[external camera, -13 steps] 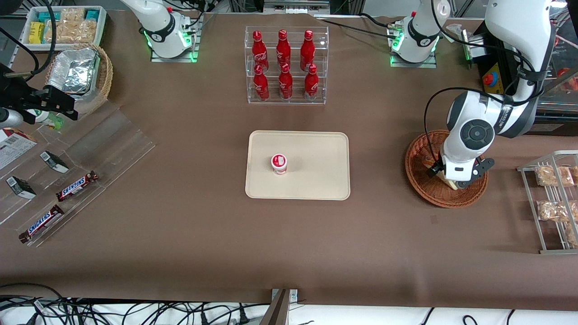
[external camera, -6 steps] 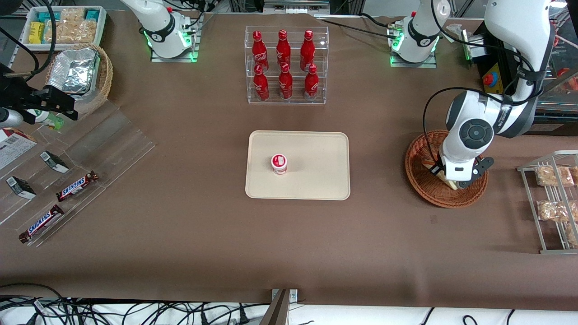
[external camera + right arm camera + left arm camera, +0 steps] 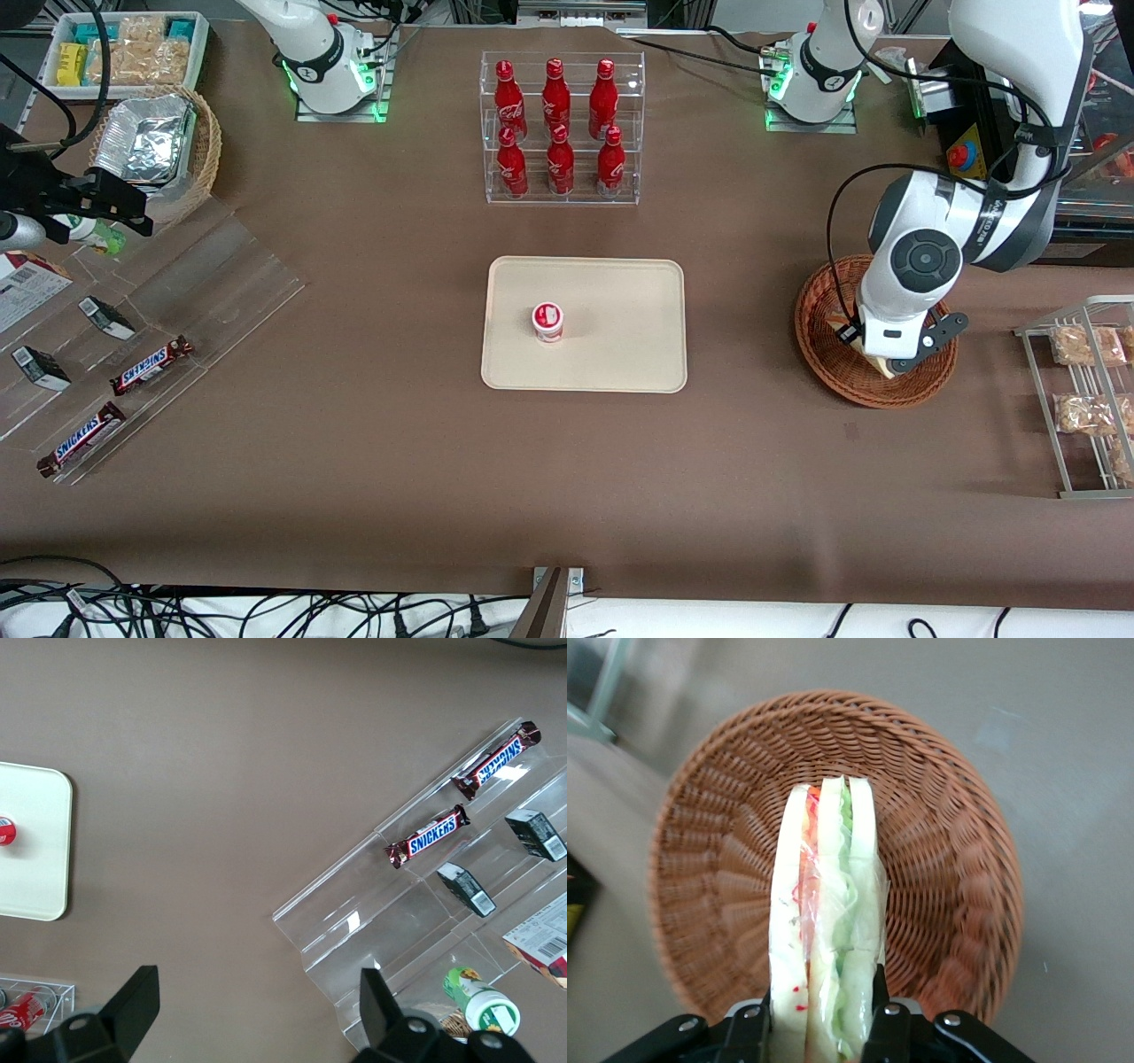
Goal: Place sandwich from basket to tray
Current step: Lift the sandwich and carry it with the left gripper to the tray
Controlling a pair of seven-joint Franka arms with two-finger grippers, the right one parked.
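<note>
Pincer (image 3: 821, 1014) clamps sandwich (image 3: 824, 930) above basket (image 3: 957, 859), fingertips cut off.

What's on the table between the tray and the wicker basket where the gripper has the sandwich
Nothing: in the front view only bare brown table cover lies between the tray and the basket. The gripper holds the sandwich over that basket.

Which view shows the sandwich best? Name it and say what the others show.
The left wrist view: the sandwich fills it, layers visible, pinched by the gripper above the basket. The front view shows only a pale corner under the arm. The right wrist view shows none of it.
</note>
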